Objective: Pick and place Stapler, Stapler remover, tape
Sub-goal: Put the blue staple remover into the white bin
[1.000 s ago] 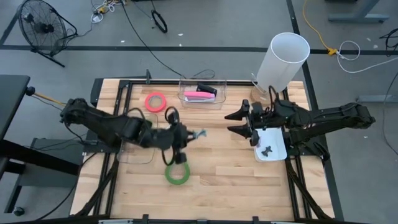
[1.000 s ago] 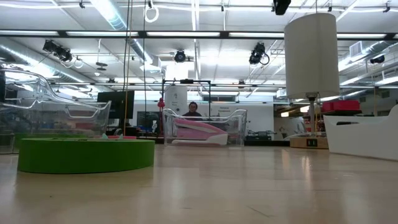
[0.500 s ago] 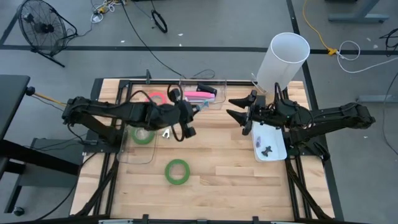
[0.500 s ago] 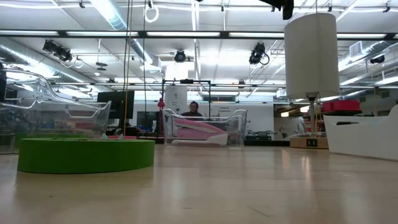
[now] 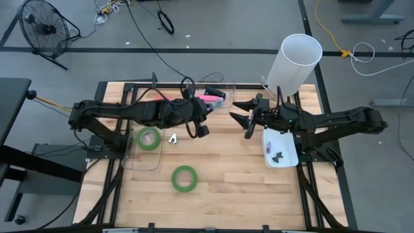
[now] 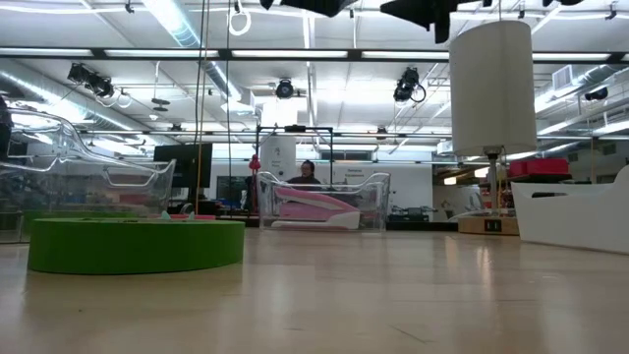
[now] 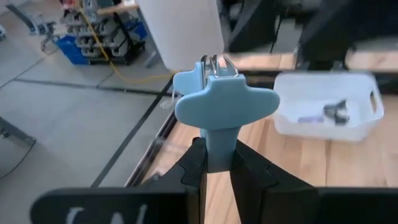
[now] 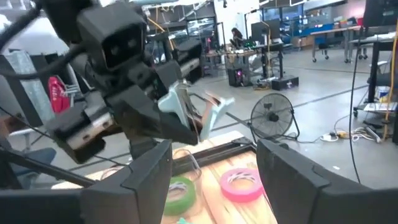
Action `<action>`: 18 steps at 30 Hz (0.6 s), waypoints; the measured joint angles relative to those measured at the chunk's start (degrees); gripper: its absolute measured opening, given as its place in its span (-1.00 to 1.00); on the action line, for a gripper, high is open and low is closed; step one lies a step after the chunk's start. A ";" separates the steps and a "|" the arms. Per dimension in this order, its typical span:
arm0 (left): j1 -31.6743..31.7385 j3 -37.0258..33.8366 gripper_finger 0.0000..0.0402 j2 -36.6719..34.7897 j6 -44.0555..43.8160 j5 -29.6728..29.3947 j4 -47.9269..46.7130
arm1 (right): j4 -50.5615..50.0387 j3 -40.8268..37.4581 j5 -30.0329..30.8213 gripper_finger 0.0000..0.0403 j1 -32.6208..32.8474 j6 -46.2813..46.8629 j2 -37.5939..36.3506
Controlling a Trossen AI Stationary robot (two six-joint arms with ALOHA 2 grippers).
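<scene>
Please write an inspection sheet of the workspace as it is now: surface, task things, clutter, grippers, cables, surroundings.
Surface: wooden table.
Job's things: blue staple remover held in the air; pink stapler in clear bin; green tape on the wood; second green tape in clear tray; pink tape.
Clutter: white bin holding small dark items.
Grippers: left gripper shut on staple remover; right gripper open, facing it.
Cables: on the floor.
Surroundings: fan, white cylinder.

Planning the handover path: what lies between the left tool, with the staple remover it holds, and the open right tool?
Nothing: in the high view only the clear bin and bare tabletop, both lower down, show between the left tool, gripping the blue staple remover, and the right tool.
</scene>
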 joint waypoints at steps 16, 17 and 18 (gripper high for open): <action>0.02 0.06 -0.73 2.09 0.54 0.28 0.84 | 10.18 0.00 -4.11 0.06 -1.80 3.42 9.36; 0.02 0.06 -0.73 2.09 0.54 0.25 0.83 | 10.25 0.00 -4.11 0.03 -1.80 3.42 9.36; 0.02 0.06 -0.73 2.09 0.55 0.25 0.85 | 10.46 0.00 -4.11 -0.01 -1.78 3.40 9.34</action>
